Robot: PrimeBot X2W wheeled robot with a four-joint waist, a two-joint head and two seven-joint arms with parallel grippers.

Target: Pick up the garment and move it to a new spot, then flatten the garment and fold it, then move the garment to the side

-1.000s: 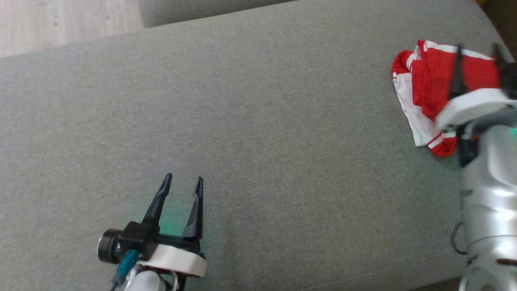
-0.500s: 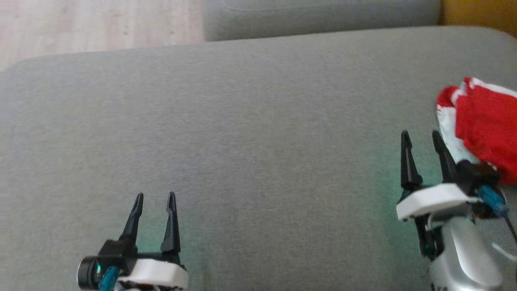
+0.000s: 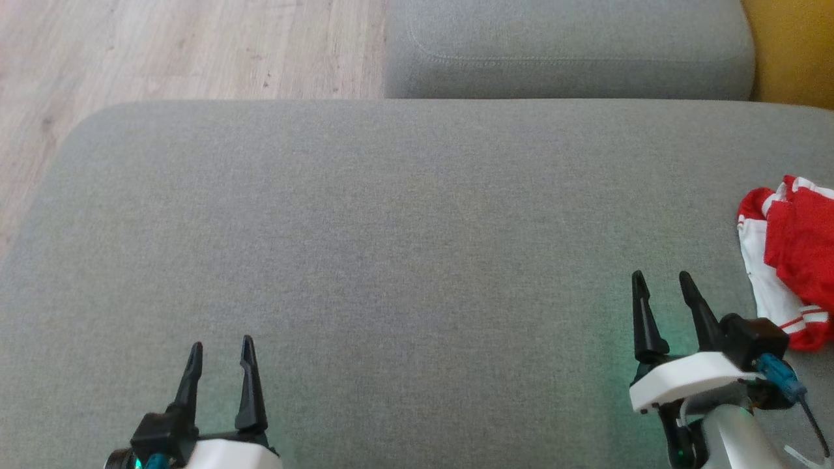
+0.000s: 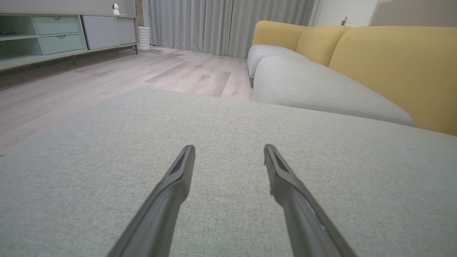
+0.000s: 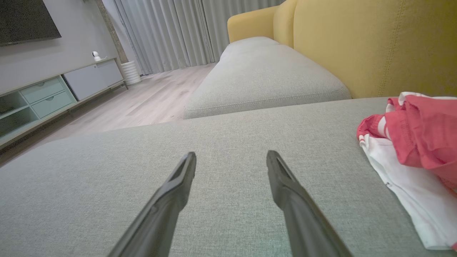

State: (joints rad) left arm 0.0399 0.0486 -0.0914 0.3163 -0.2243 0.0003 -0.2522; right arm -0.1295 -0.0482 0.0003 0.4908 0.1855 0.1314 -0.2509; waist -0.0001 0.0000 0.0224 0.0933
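The garment (image 3: 798, 260), red with white panels and stripes, lies folded at the right edge of the grey cushion (image 3: 391, 247); part of it runs out of the head view. The right wrist view has the garment (image 5: 417, 150) to the right of my fingers. My right gripper (image 3: 662, 282) stands open just left of the garment, apart from it, nothing between its fingers. My left gripper (image 3: 220, 350) is open too, low at the front left of the cushion, holding nothing. Both wrist views look along open fingers over bare grey fabric.
A second grey seat cushion (image 3: 567, 52) lies beyond the far edge, with a yellow sofa back (image 3: 791, 52) at the right. Wooden floor (image 3: 163, 58) shows past the cushion's left and far-left edges. A low cabinet (image 4: 53, 39) and curtains (image 4: 228, 21) stand across the room.
The head camera swung, shifting the whole picture. The right gripper moved left from above the garment, where it was a second ago, and now sits a little lower beside it. The left gripper sits lower in the picture.
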